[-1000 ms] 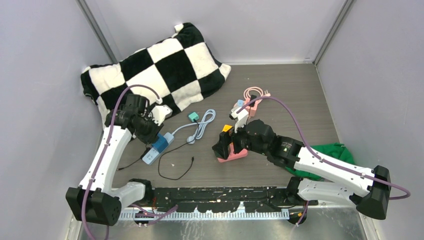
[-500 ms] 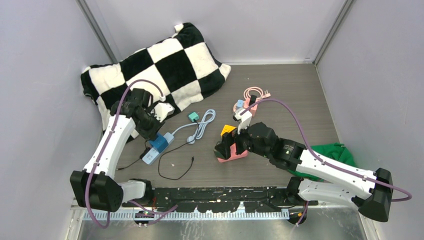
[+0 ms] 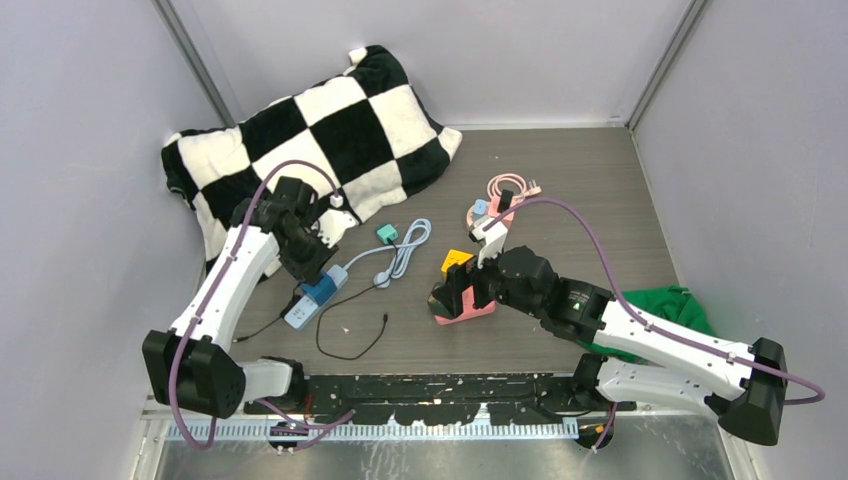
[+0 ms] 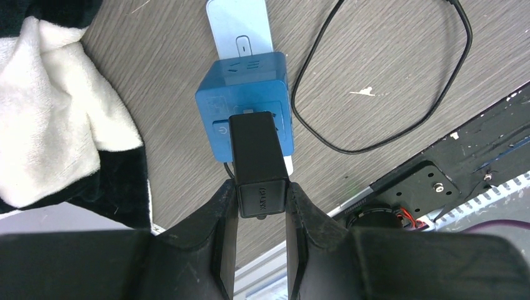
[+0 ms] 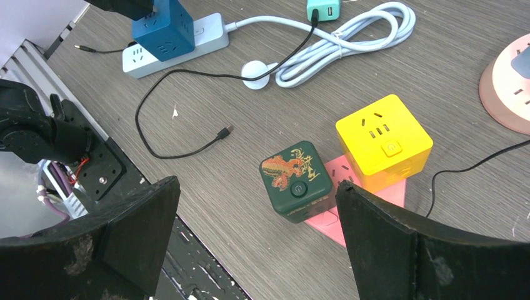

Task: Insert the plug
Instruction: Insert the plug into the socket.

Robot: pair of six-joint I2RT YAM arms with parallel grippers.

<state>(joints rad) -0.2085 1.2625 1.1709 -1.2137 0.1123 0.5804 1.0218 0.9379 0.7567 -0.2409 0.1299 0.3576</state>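
Plug (image 4: 257, 159) is a black adapter block, clamped by its rear end between the left gripper (image 4: 259, 206) fingers. Its nose is against the top face of the blue socket cube (image 4: 250, 81). I can't tell whether the pins are fully seated.

The cube sits on the white power strip (image 4: 240, 28), which lies on the table (image 3: 560, 180) beside the edge of the checkered pillow (image 3: 320, 140). A thin black cable (image 4: 375, 125) loops on the table just beside the strip.

Right gripper (image 5: 257, 184) is spread wide and holds nothing. It hangs above the dark green cube (image 5: 295, 180), which is near the yellow cube (image 5: 384, 142). Both sit on a pink base (image 5: 350, 215).

Right wrist view also shows the strip's white cord (image 5: 350, 37) coiled near a teal charger (image 5: 323, 9). The loose end of the black cable (image 5: 224, 132) lies near the green cube, not touching it. The top view shows a green cloth (image 3: 670, 300) by the right arm.
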